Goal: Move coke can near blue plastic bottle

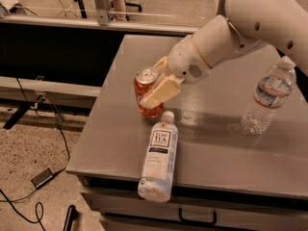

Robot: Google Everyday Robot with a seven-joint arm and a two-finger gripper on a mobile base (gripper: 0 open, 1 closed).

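The coke can (146,93) is a small red can with a silver top, upright on the grey table (231,143), just behind the cap of the blue plastic bottle. My gripper (155,88) is shut on the can, with one cream finger (160,93) across its front. The blue plastic bottle (158,157) lies on its side near the table's front edge, white cap toward the can, white label up. Its base juts a little over the edge.
A clear ribbed water bottle (267,98) with a red-and-blue label stands upright at the right of the table. A dark bench runs along the left, with cables and a small box (42,178) on the floor.
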